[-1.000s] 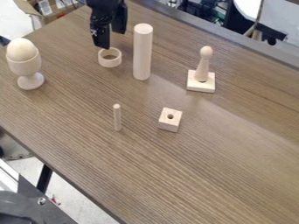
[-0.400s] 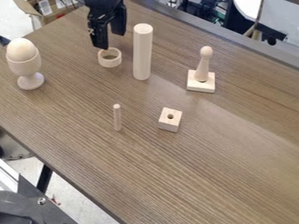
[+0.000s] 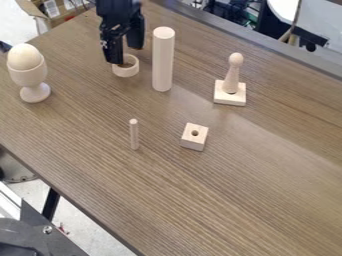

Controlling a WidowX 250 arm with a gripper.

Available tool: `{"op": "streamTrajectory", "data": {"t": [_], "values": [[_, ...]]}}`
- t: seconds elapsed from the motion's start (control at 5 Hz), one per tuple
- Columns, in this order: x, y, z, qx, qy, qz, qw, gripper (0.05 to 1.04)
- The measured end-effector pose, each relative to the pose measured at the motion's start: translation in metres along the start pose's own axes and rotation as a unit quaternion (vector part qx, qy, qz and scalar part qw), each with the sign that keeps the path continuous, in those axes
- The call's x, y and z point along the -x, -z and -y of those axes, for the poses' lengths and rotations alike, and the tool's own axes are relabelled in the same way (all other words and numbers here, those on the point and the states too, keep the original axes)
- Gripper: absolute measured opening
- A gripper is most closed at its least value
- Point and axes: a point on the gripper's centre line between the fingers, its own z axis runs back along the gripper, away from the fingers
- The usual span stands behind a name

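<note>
Now, black claw (image 3: pixel 125 56) hangs with fingers apart, one tip overlapping wooden ring (image 3: pixel 127 73) in view; contact hard to tell. Ring sits just below claw. Tall wooden cylinder (image 3: pixel 162 60) upright just beside claw; knobbed peg (image 3: pixel 232 77) on square base (image 3: pixel 230 99) farther out, same side. Wooden egg (image 3: pixel 25 56) in cup (image 3: pixel 29 76) on claw's opposite side. Slim dowel (image 3: pixel 134 135) and holed block (image 3: pixel 193 141) nearer camera than claw.

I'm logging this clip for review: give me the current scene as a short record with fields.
robot: gripper open, over the ring
held: nothing visible
beside ring: rod, upright
egg holder: egg in cup
stand: pin upright on base
nearer camera: stick, holed block, apart
surface: wood-grain table
</note>
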Motion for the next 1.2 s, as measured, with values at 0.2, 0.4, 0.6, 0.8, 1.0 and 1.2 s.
{"op": "streamTrajectory", "data": {"t": [0.2,0.4,0.6,0.8,1.0,1.2], "values": [[0.003,0.01,-0.009,-0.012,0.001,-0.006,0.9999,0.999],[0.006,0.016,-0.017,-0.015,-0.006,-0.015,0.9998,0.964],[0.004,0.017,-0.024,0.004,-0.029,-0.029,0.9992,0.786],[-0.001,0.014,-0.024,0.002,-0.026,-0.015,0.9996,0.78],[-0.003,-0.019,-0.003,0.028,-0.005,0.019,0.9994,0.78],[0.013,-0.072,0.023,0.082,0.031,0.053,0.9948,0.78]]}}
